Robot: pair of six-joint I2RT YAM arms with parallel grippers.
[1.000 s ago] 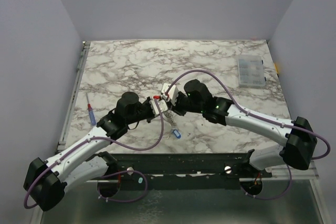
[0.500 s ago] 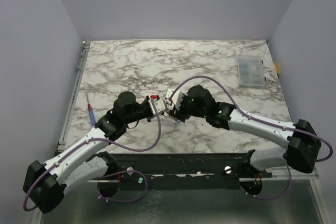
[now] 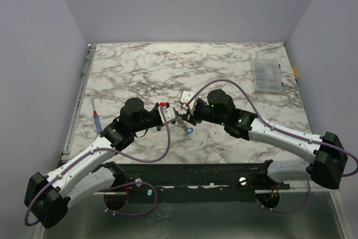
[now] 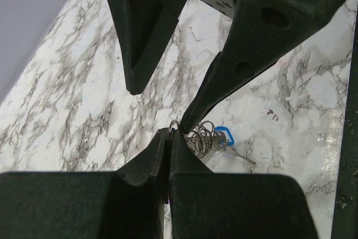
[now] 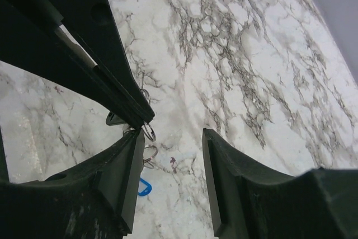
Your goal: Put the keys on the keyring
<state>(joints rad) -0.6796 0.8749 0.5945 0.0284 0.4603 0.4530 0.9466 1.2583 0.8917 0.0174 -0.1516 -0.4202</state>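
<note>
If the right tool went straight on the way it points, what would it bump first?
The right tool would probably meet the shut left tool pinching the keyring, close ahead; depth is unclear.

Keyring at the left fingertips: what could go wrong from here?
1. The left gripper pinches the keyring by a thin edge only; a nudge from the open right gripper, close alongside, could twist it free.
2. The blue key sits by the ring's coils; I cannot tell whether it is threaded, so lifting may leave it behind.
</note>
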